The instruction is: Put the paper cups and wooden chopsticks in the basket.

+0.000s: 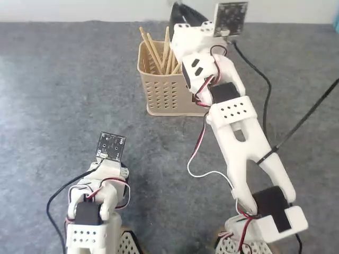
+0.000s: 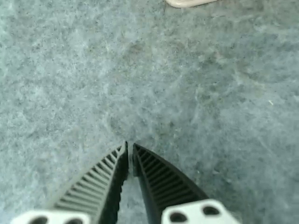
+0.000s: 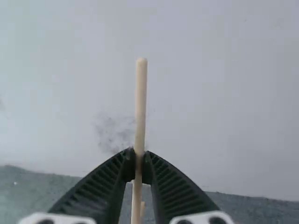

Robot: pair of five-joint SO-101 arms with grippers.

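Near table's front-left corner: left gripper (image 2: pixel 129 151) pinched closed, empty, ribbed black fingers (image 2: pixel 98 182) low over grey felt-like table (image 1: pixel 53 95); open room all round. By far edge, mid-table: beige slotted plastic basket (image 1: pixel 167 92), bundle of wooden chopsticks (image 1: pixel 156 53) standing inside, tips splayed. Right arm (image 1: pixel 238 127) stretched over basket's right side, crowding it. Right gripper (image 3: pixel 138 161) clenched on one round chopstick (image 3: pixel 140 102), pale stick poking past fingertips.
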